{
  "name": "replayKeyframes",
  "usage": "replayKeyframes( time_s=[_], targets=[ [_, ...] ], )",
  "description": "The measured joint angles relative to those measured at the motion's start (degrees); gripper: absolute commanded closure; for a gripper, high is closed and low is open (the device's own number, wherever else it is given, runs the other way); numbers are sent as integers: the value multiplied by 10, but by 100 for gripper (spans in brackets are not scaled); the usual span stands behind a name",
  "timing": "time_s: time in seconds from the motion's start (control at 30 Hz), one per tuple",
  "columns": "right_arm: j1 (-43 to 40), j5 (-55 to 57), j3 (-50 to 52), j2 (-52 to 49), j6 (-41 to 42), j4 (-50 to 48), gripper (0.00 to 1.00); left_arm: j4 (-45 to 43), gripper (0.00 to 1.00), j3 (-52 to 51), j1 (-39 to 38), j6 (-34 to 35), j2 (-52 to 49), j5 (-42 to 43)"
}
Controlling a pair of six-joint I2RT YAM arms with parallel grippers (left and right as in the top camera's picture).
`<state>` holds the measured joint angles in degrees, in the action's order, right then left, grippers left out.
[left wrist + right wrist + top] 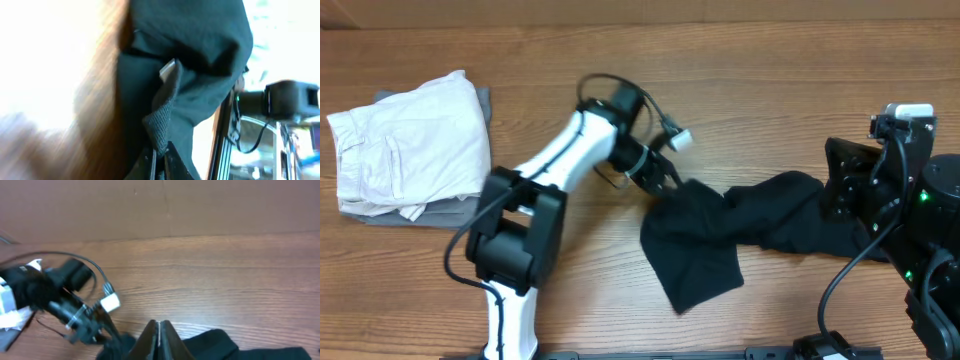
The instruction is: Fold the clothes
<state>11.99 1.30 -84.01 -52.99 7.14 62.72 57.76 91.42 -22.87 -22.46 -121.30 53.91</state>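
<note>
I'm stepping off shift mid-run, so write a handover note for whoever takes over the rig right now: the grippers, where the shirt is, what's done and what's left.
Left gripper: shut on the black T-shirt, pinching an edge of the fabric at its left end.
Right gripper: shut high above the table, clear of the shirt.
Shirt: bunched and strung across the table, not spread flat.
Folded off-white garment: at the table's left end, apart from the shirt.
Done: no fold is visible in the shirt.
Left: probably spread it flat, then fold it.
</note>
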Motion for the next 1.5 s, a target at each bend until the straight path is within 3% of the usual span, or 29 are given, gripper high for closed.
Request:
replayKeyframes(
  time_s=[0.17,0.27,0.6,0.77,1.1,1.5],
  targets=[
    [0,-13,-3,-17,33,22,82,89,96,68,43,5,16,-57],
    [0,-38,-5,-50,41,37,85,116,96,92,43,4,38,-86],
    [0,-143,-5,-255,48,26,85,200,96,285,41,4,176,-174],
    [0,-184,-5,-329,48,12,85,216,96,327,37,2,260,-231],
    [0,-317,-5,-380,-20,-84,75,146,96,328,35,88,294,-380],
    [5,-420,-5,-380,-89,-128,70,29,96,327,20,146,389,-396]
  ],
)
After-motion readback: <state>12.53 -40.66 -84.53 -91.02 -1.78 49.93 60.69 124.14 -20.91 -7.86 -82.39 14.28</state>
